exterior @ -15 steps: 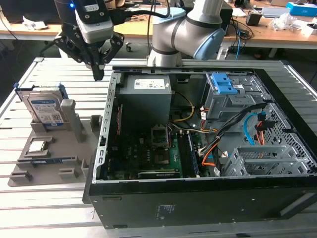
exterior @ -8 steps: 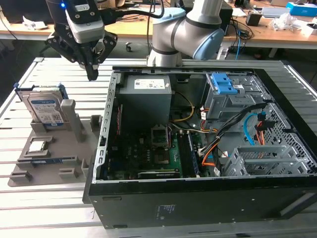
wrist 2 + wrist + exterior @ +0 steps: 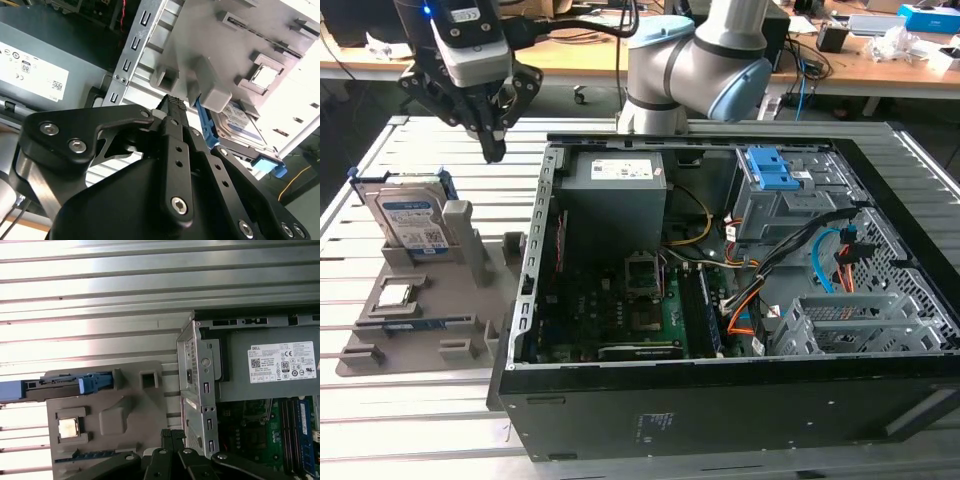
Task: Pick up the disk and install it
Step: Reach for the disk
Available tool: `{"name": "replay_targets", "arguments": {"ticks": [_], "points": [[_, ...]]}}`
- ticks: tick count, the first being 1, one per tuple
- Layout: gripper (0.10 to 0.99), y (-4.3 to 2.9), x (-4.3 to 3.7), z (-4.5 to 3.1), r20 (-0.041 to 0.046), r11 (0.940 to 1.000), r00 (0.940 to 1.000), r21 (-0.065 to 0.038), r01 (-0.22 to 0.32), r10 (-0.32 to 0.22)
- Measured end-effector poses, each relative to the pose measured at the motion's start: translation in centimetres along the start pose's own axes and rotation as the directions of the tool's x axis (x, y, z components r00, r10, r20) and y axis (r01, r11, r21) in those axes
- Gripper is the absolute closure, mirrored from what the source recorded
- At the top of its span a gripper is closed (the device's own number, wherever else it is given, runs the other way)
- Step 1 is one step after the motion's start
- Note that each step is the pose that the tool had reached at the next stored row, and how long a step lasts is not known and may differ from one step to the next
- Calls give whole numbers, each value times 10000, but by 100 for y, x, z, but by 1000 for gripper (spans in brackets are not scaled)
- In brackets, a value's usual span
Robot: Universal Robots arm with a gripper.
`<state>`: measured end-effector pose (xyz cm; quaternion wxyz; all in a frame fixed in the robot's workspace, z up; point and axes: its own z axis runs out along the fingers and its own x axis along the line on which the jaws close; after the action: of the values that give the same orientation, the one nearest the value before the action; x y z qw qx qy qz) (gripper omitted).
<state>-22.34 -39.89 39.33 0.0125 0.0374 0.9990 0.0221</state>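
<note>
Hovering above the worktop point(image 3: 420, 420) with fingers point(image 3: 494, 146) pinched together, gripping nothing. Hanging over the far side, just off the far-left corner of the open case point(image 3: 720, 420) as the exterior view has it. Look to the exterior view's left for the disk point(image 3: 412, 220): standing upright in the grey holder point(image 3: 450, 300), label toward the near side, blue bracket framing it. Well apart from those fingers, lower and further to that view's left. Nearer in the same holder, lying flat, a small chip point(image 3: 395, 296).

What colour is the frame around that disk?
Bright blue around the disk; best in the exterior view.
</note>
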Motion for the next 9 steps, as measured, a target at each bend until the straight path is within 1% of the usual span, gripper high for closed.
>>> {"name": "replay_targets", "arguments": {"ticks": [3, 4, 5, 9], "points": [[980, -6, 77, -2, 0, 10000, 10000, 0, -1, 1], [980, -9, 119, -3, 0, 10000, 10000, 0, -1, 1], [980, -11, 144, -4, 0, 10000, 10000, 0, -1, 1], [980, -15, 203, -5, 0, 10000, 10000, 0, 0, 0]]}}
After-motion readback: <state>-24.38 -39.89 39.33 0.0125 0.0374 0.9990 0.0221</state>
